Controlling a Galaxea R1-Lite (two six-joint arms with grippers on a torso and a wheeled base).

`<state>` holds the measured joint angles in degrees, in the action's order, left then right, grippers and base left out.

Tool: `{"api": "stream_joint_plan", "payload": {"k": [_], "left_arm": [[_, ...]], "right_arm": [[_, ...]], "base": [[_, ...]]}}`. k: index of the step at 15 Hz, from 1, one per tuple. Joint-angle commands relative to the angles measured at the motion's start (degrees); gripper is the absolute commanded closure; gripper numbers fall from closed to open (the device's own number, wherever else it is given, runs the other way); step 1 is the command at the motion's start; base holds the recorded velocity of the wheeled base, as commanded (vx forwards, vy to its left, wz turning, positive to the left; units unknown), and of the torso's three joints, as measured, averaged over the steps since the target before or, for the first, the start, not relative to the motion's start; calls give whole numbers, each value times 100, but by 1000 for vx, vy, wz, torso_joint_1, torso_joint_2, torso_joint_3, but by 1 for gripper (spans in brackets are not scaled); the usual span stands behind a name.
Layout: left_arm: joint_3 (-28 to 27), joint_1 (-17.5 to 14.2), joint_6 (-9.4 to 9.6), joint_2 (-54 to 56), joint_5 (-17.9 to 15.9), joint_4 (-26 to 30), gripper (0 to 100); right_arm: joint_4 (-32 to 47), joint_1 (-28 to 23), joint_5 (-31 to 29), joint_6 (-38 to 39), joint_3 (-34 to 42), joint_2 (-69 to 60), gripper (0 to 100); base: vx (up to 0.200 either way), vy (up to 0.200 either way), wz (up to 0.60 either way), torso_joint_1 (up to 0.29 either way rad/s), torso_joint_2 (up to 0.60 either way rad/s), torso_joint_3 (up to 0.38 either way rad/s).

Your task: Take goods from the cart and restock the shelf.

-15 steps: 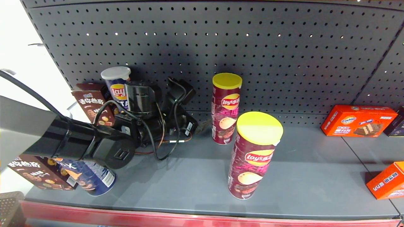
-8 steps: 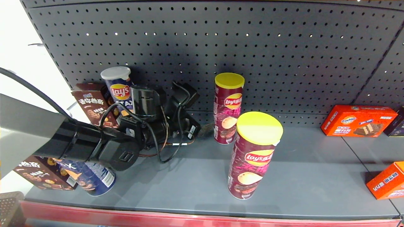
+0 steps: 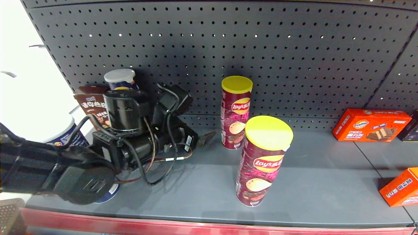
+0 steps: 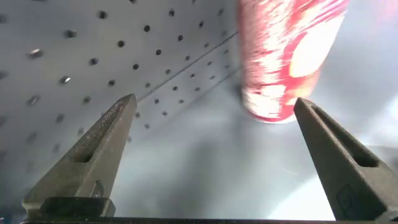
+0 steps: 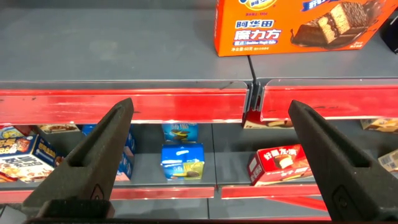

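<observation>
Chips can at the back, maroon with a yellow lid, is standing upright on the shelf, close to the pegboard, and it's on its own now! A second ago the left gripper was right up against its base, even nudging it a touch to the right; now the arm has pulled back to the left and there's clear grey shelf between fingers and can. The left wrist view confirms it: jaws spread wide, nothing between them, the can off ahead near the pegboard. Looks like that placement is done, lined up behind the front chips can nearer the shelf edge. The blue can sits behind the retreating arm. The right gripper hangs wide open and empty, low by the red shelf rail. Next, I'd guess, it's back to the cart for more stock.
</observation>
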<state>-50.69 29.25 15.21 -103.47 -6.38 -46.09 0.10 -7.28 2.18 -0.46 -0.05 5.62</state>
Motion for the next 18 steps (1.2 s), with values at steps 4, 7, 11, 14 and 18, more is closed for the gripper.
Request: {"api": "stream_joint_plan", "payload": {"k": [4, 7, 11, 14, 18], "left_arm": [[1949, 626, -475, 1734, 488, -945, 0], [2819, 995, -572, 2798, 655, -954, 0], [4322, 1558, -634, 4380, 611, -866, 0], [5060, 1663, -599, 5540, 602, -840, 0], [5069, 1479, -634, 7755, 602, 1375, 0]], "right_arm": [[-1, -2, 2, 2, 5, 9, 0], [-1, -2, 2, -6, 5, 9, 0], [-1, -2, 2, -6, 5, 9, 0], [-1, -2, 2, 2, -4, 9, 0], [-1, -2, 2, -6, 5, 9, 0]], "base": [[0, 0, 0, 0, 0, 0], [0, 0, 0, 0, 0, 0], [0, 0, 0, 0, 0, 0], [0, 0, 0, 0, 0, 0], [0, 0, 0, 0, 0, 0]]}}
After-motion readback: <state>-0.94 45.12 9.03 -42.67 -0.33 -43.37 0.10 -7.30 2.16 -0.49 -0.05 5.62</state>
